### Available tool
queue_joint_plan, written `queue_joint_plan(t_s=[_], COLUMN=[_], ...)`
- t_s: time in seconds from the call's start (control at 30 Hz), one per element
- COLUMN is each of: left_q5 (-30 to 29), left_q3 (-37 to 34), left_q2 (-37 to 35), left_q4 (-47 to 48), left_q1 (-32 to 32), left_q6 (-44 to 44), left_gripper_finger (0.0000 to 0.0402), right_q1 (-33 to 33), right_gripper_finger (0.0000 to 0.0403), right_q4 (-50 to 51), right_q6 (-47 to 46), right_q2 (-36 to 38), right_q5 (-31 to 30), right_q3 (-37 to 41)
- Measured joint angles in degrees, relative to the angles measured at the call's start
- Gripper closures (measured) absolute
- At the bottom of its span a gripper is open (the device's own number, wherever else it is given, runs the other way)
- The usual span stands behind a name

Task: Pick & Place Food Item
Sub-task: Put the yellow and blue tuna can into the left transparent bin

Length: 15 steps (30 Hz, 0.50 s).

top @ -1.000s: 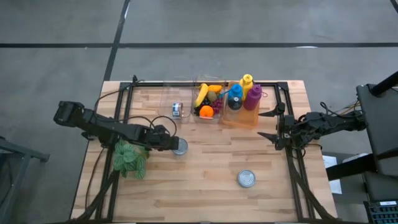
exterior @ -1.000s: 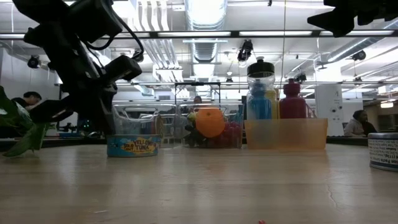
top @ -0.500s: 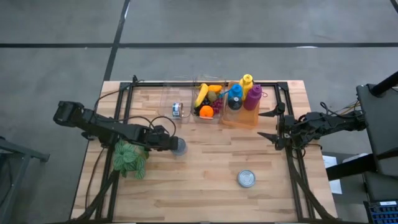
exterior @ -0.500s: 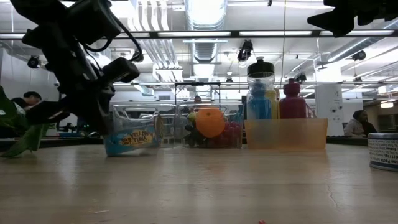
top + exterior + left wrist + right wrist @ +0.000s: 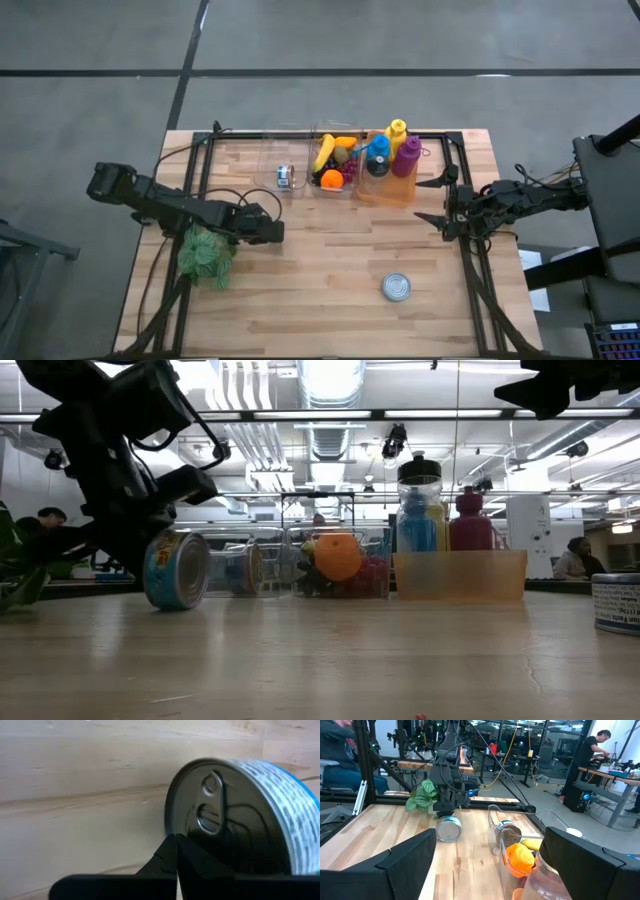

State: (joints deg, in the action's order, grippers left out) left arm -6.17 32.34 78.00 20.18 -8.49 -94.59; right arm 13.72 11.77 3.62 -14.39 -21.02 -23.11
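A tuna can (image 5: 177, 570) with a blue and yellow label stands on its edge at the table's left middle. Its silver pull-tab lid (image 5: 215, 815) faces my left gripper (image 5: 176, 842), which is shut and slants down against it. In the high view that gripper (image 5: 272, 231) hides the can. The right wrist view shows the can (image 5: 448, 829) on its side below the left arm. My right gripper (image 5: 432, 200) hangs open and level at the table's right side, holding nothing. My left gripper rests its shut fingertips (image 5: 170, 851) against the lid's lower part near the rim (image 5: 176, 827). It comes slanting down from the table's left. The can is tipped up, its curved side wall (image 5: 170, 603) on the table.
A second can (image 5: 397, 288) lies flat near the front right. At the back middle stand a clear bin of fruit (image 5: 335, 160) and an orange bin of bottles (image 5: 392, 165). A leafy plant (image 5: 203, 257) sits by the left arm. Bare wood lies in the centre.
The tuna can, lying flat on the table a second ago, has been tipped up onto its edge under my left gripper. The gripper stayed in place, shut, and tilted slightly. My right arm kept still.
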Motion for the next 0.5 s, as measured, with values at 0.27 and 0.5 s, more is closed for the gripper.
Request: queue_joint_plan(t_s=[0.27,0.5], left_q5=[-0.2,-0.2], left_q3=[0.0,0.0], left_q2=[-0.1,-0.1], left_q4=[-0.3,-0.4], left_q1=[0.0,0.0], left_q6=[0.0,0.0], left_gripper_finger=[0.0401,0.0401], right_q1=[0.0,0.0], right_gripper_finger=[0.0032,0.0032], right_q4=[0.0,0.0], right_q6=[0.0,-0.1], right_q2=[0.0,0.0], right_q5=[0.0,0.0], right_q3=[0.0,0.0])
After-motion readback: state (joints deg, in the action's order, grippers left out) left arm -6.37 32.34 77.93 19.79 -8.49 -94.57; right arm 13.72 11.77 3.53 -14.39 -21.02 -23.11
